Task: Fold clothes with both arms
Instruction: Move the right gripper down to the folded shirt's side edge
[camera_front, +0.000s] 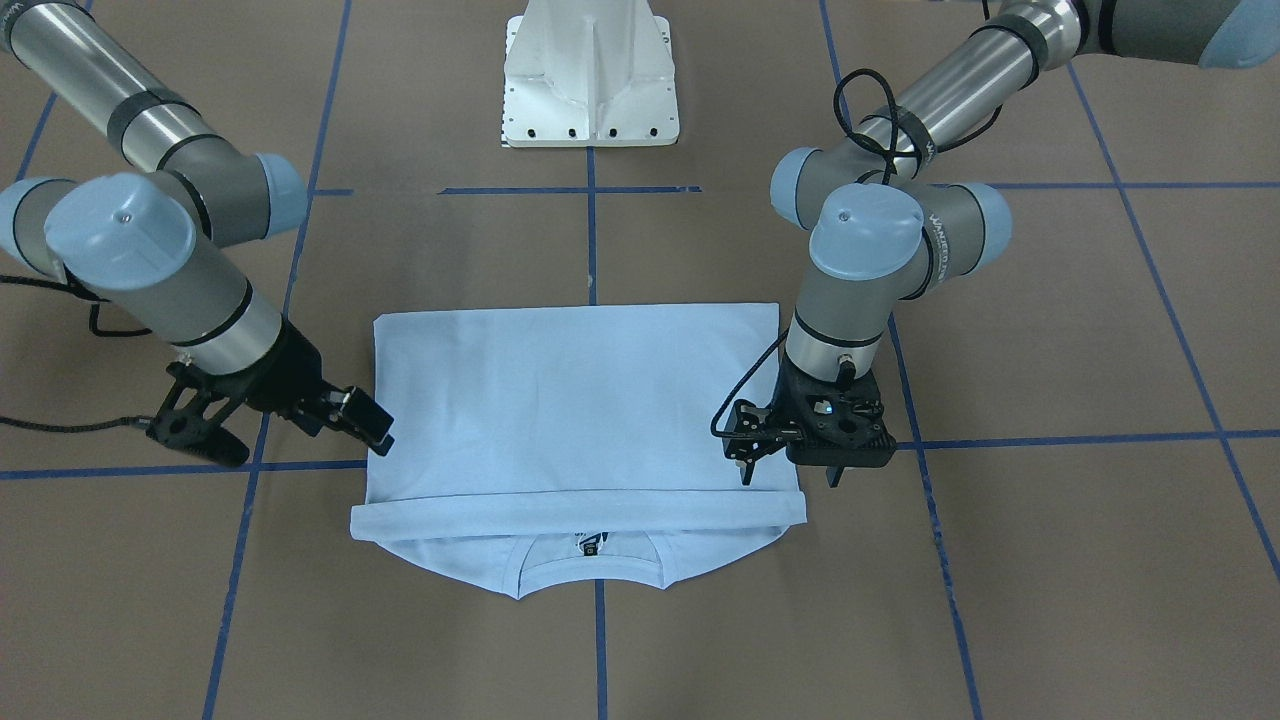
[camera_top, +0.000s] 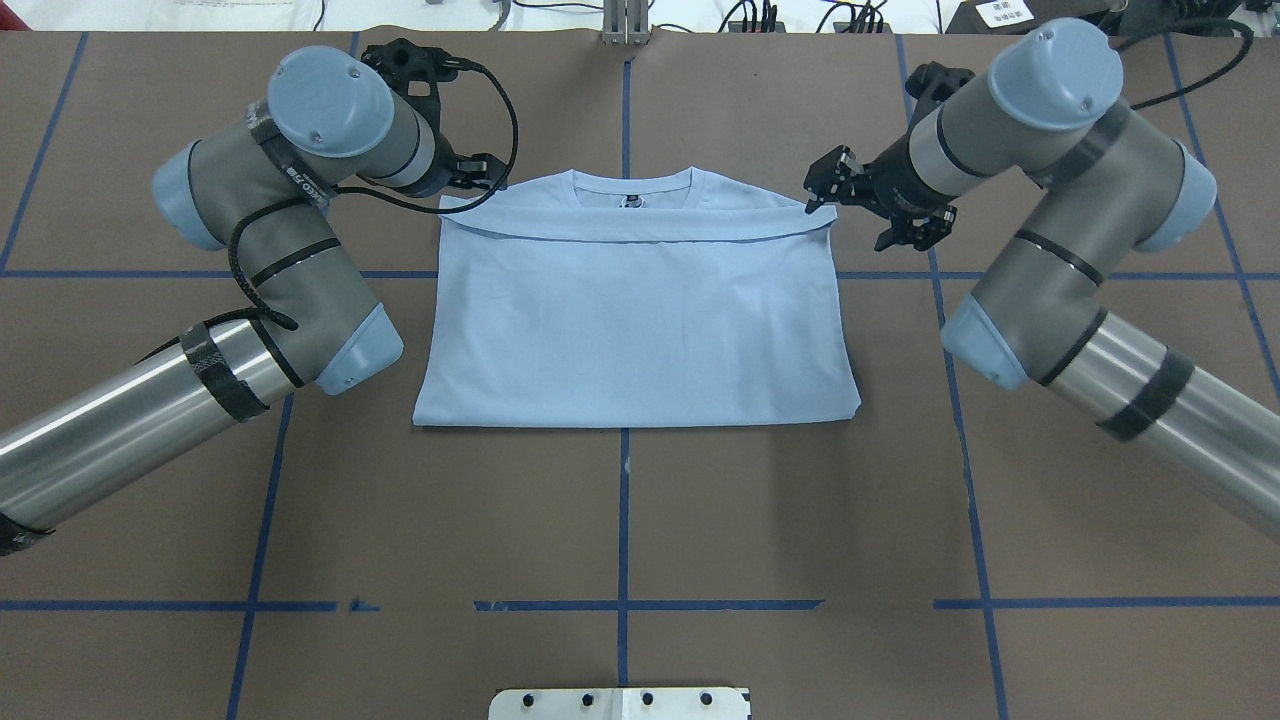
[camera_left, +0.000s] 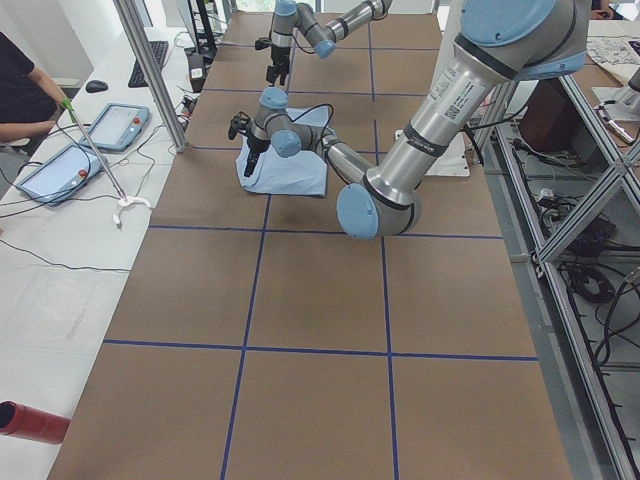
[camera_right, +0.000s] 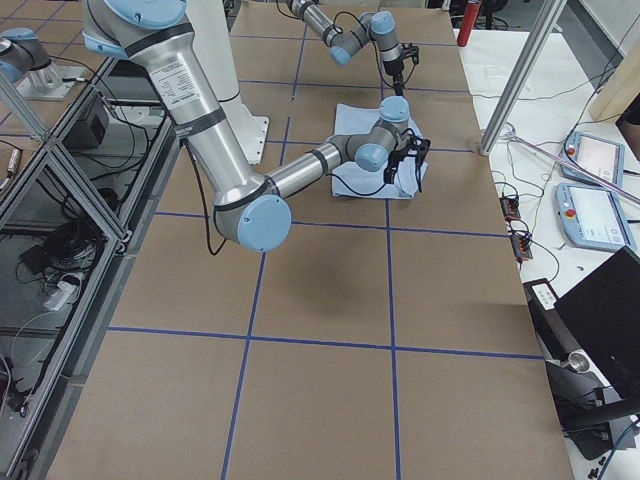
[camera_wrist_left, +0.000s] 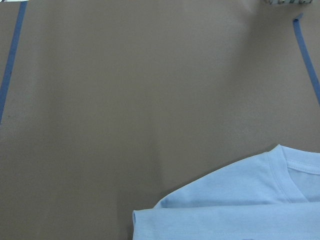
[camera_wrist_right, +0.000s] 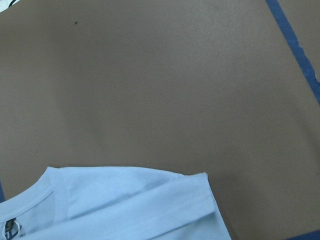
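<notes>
Overhead exterior: T-shirt (camera_top: 640, 330) fold between left end effector (camera_top: 482, 172), right end effector (camera_top: 866, 214).

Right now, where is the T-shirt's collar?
Overhead view: the collar lies at the T-shirt's far edge, on the centre tape line, between left gripper and right gripper.

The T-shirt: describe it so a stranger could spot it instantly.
On the brown table with blue tape lines, look between the left arm and right arm. The pale blue T-shirt lies flat, folded into a rectangle, collar showing at one edge; it's the only cloth there.
</notes>
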